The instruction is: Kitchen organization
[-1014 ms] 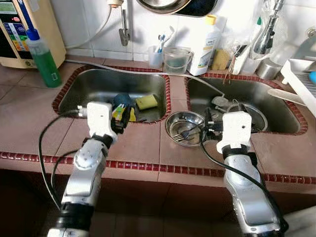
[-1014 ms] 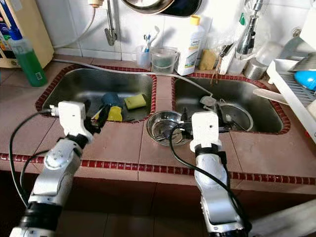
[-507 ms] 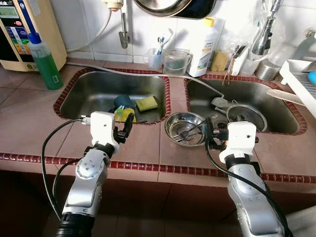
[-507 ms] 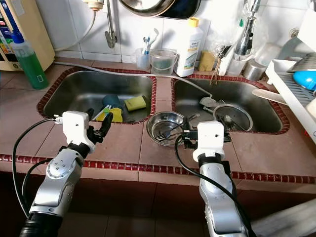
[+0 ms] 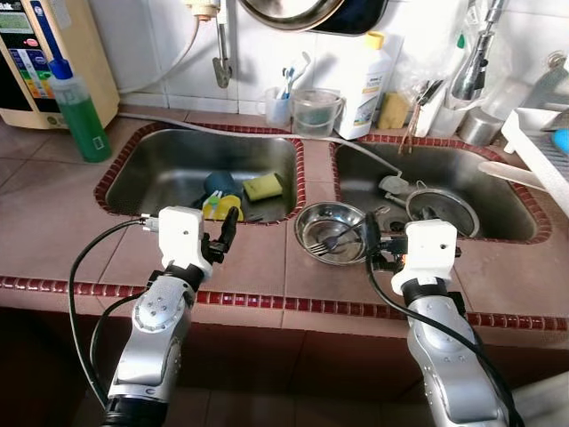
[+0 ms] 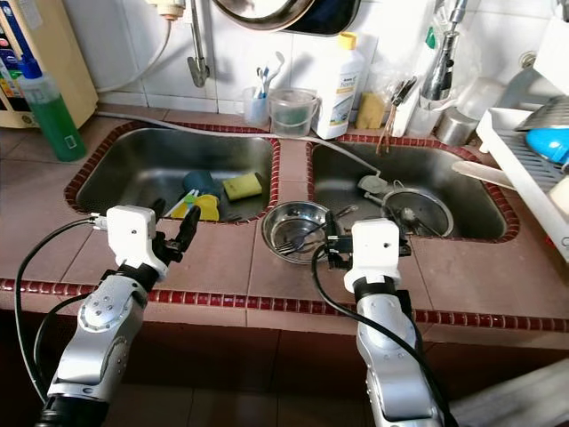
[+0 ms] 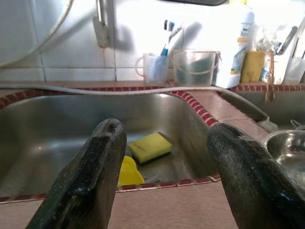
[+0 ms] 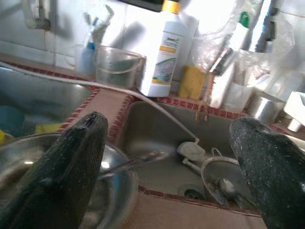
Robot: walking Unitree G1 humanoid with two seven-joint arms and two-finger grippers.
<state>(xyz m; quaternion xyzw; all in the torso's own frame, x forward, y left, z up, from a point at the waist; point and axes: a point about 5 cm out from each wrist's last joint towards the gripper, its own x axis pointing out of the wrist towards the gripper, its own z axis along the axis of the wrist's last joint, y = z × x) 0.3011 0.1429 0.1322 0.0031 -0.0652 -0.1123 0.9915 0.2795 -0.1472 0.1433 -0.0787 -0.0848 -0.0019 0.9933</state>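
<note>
white bottle point(image 8: 165, 47) label and appliance point(image 5: 27, 53) print, both illegible

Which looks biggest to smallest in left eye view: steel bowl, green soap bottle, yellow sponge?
As they appear:
1. steel bowl, widest of the three
2. green soap bottle, less area, and farther back, so the gap is unsure
3. yellow sponge, clearly smallest

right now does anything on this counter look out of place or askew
The steel bowl sits on the tiled divider between the two sinks, overhanging the right sink, with a fork left inside. A white hose also trails across the counter into that sink.
</note>
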